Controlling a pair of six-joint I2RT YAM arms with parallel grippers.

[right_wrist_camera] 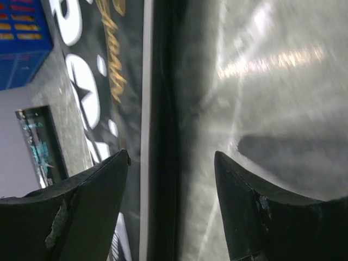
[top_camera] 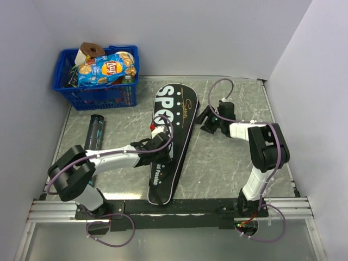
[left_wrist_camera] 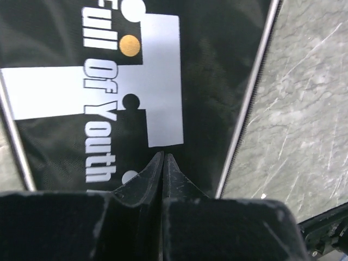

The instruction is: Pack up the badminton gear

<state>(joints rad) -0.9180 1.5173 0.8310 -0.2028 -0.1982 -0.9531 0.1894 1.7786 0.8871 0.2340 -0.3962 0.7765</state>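
Note:
The black racket cover (top_camera: 173, 117) with white "SPORT" lettering lies zipped flat, running lengthwise down the table's middle. My left gripper (top_camera: 162, 145) is over its narrow middle part; in the left wrist view its fingers (left_wrist_camera: 163, 157) are shut together, tips at the cover's (left_wrist_camera: 206, 81) fabric, with nothing seen between them. My right gripper (top_camera: 205, 122) stands open at the cover's right edge; its fingertips (right_wrist_camera: 171, 157) straddle the dark piped rim (right_wrist_camera: 163, 98). A dark cylindrical tube (top_camera: 95, 130) lies on the table left of the cover, also seen as a dark tube (right_wrist_camera: 35, 144) in the right wrist view.
A blue plastic basket (top_camera: 117, 95) of snacks stands at the back left corner; the basket (right_wrist_camera: 22, 43) also shows in the right wrist view. White walls close in the grey marbled table (top_camera: 228, 163) on three sides. The arms' rail runs along the near edge.

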